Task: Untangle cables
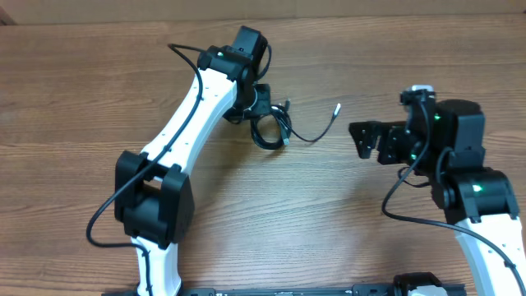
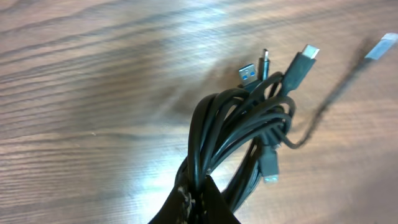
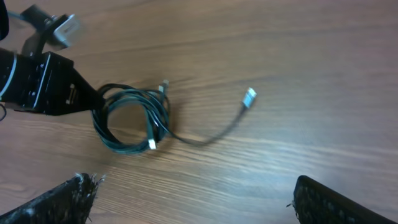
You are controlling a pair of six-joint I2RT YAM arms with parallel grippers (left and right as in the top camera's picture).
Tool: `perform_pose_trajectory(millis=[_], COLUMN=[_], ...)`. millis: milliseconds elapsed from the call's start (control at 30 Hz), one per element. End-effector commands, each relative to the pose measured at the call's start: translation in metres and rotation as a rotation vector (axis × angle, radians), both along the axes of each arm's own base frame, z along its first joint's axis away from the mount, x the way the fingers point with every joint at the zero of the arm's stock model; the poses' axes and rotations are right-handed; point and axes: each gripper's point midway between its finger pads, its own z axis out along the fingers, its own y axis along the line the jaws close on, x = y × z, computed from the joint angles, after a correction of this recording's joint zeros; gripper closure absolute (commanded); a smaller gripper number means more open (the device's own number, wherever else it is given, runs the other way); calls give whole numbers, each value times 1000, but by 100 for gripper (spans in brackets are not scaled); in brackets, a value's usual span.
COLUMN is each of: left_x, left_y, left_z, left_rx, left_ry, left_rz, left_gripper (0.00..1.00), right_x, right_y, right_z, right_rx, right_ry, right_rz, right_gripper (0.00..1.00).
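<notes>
The cables (image 1: 271,130) are thin black cords bundled in a small coil held above the wooden table, with one strand trailing right to a metal plug (image 1: 337,108). My left gripper (image 1: 256,115) is shut on the coil's left side. In the left wrist view the fingers (image 2: 198,198) pinch the bundled cables (image 2: 242,121), and several plug ends stick out at the top. My right gripper (image 1: 360,138) is open and empty, to the right of the cables. In the right wrist view the coil (image 3: 132,119) and the trailing plug (image 3: 249,97) lie ahead of the spread fingers (image 3: 196,196).
The wooden table (image 1: 82,90) fills all views. The left arm (image 1: 189,115) reaches diagonally across the left half. The right arm's base (image 1: 477,189) stands at the bottom edge, right of centre.
</notes>
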Motion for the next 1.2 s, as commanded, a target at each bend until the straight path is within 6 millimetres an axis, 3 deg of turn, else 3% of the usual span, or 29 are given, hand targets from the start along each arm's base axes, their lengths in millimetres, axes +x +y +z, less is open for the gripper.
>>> perform_pose_trajectory(millis=[0,167,300,400,633,767,967,1167], left_x=[-10,-25,-36,-42,-55,-60,-64,-77], left_y=[-19,-37,-45,-51,-67,-73,-74,-76], left_z=[43,75,94,104,114,120,122,130], left_rx=[-80,-207,-278,-334,-441,-491,-506,-549], left_ry=[-82,-113,-129,-125,-107,-101,-89,-78], left_rz=[-156,-245,-291,-311,-393,-430,-435,-488], left_gripper=[96,96,96,96,96,96,96,96], right_x=[9,24,29,30,34,40,57,70], right_y=[17,41,63,86,113,118,109,96], right_z=[11,-8,-26,-38,-57,-63,-62,-60], right_rx=[14,13,20,45,45,41,-10,-65], right_ry=[-37,-6,35,59,81,77,22,-20], right_rz=[53,112,174,247,311,316,251,181], right_gripper=[0,5,15,22,23,26,47,49])
